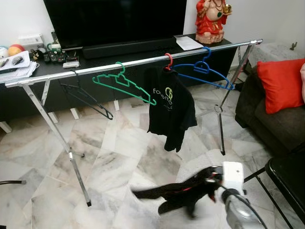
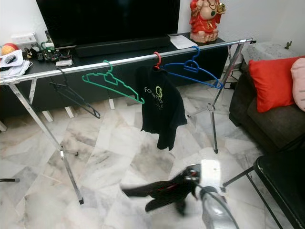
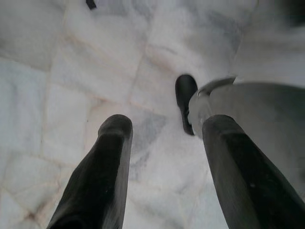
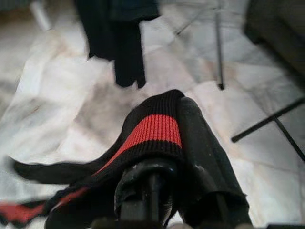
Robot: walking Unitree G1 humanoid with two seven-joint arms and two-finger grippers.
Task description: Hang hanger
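Note:
A silver clothes rail (image 1: 138, 63) spans the room on folding legs. On it hang a bare black hanger (image 1: 86, 98), a bare green hanger (image 1: 125, 86), a red hanger (image 1: 168, 60) carrying a black T-shirt (image 1: 169, 105), and a bare blue hanger (image 1: 205, 71). Low in front of the rail, my right gripper (image 1: 209, 179) is shut on a black garment with a red stripe (image 4: 157, 131), which trails blurred to the left (image 1: 167, 193). My left gripper (image 3: 164, 143) hangs open over the marble floor, nothing between its fingers.
A dark TV console (image 1: 95, 57) with a large screen stands behind the rail. A dark sofa with a red cushion (image 1: 283, 86) is on the right, and a black chair (image 1: 288, 176) sits near my right arm. The rack leg (image 1: 62, 143) slants down at left.

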